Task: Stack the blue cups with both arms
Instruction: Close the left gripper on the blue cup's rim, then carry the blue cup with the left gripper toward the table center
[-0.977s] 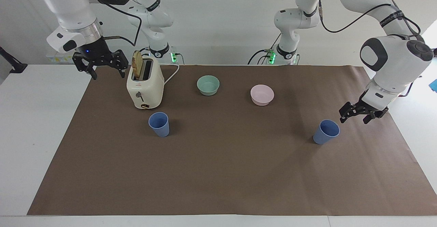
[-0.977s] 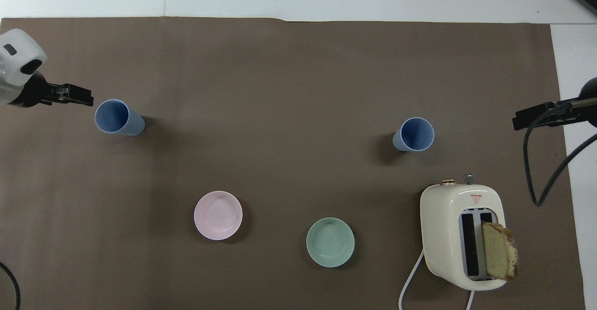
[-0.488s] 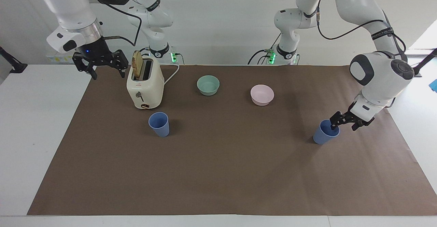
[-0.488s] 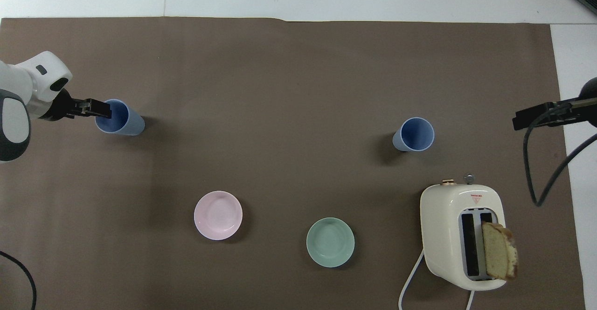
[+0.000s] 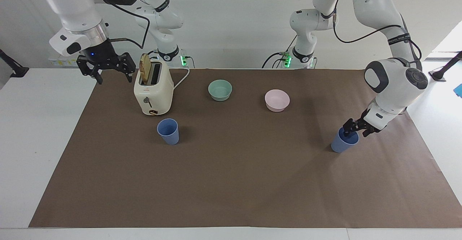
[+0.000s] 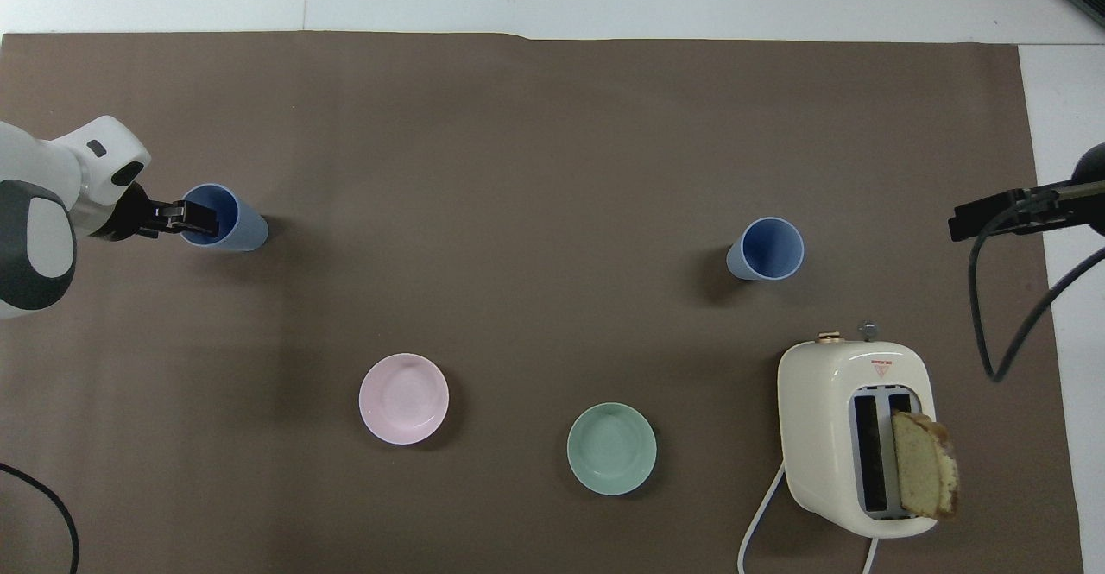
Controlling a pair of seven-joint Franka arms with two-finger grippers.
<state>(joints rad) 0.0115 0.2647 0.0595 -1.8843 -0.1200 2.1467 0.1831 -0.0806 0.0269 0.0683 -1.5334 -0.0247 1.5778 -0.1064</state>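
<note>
- We see the left claw (image 5: 355, 131) on the right side of the facing view, at the left arm's end of the brown mat (image 5: 231, 182).
- It is right at the rim of one blue cup (image 5: 341, 144). One finger dips into the cup's mouth and the other finger (image 5: 366, 131) is outside the cup. The fingers are apart, so the claw is wide and not squeezing the cup.
- This cup stands up on the mat. In the overhead view it is on the left side of the frame, a bit above the middle.
- The other blue cup (image 5: 168, 131) stands up too, near the right arm's end. It is just below the toaster (image 5: 153, 92) in the facing view. Nothing touches it.
- The right claw (image 5: 113, 79) hangs up in the air in the upper corner of the facing view, beside the toaster, over the edge of the mat. Its fingers are spread wide and hold nothing. That arm waits.
- A slice of bread (image 5: 145, 68) sticks out of the toaster.
- A green bowl (image 5: 220, 90) and a pink bowl (image 5: 277, 100) sit in the upper middle of the facing view.
- The mat lies on the white desk (image 5: 43, 142).
</note>
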